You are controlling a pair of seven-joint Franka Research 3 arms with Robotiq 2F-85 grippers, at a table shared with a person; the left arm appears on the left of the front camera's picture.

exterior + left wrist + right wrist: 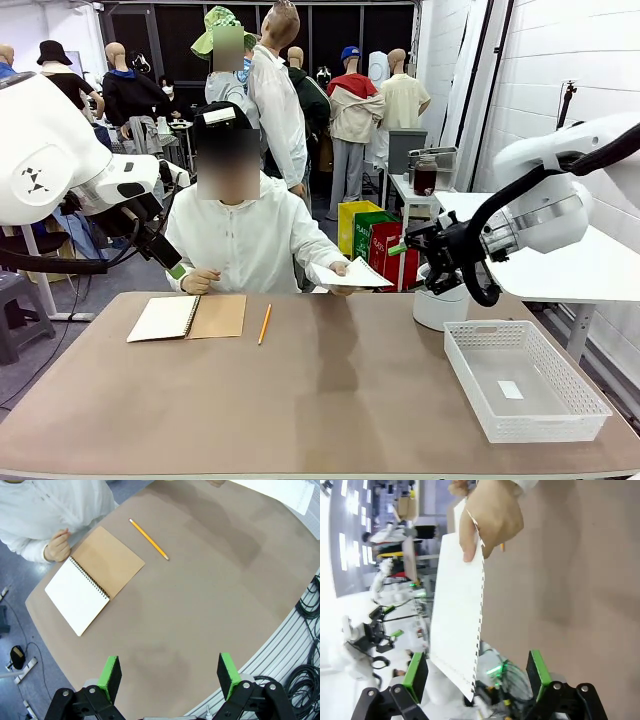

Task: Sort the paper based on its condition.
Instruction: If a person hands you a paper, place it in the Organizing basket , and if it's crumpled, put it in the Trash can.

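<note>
The person at the far side holds out a white sheet of paper [352,275] in one hand [340,267]. In the right wrist view the paper [457,615] has a ragged perforated edge, and its near corner reaches down between my right gripper's [476,675] green pads, which stand wide apart and are not touching it. From the front, my right gripper [408,247] is open just to the right of the sheet, above the table's far edge. At the table's left, my left gripper [176,268] hangs high with its jaws open and nothing between them [169,677].
An open spiral notebook with a brown cover [188,317] lies far left with the person's other hand [200,281] beside it. A yellow pencil [264,324] lies next to the notebook. A white basket [560,400] stands at the right, and a white round bin [440,306] stands behind it.
</note>
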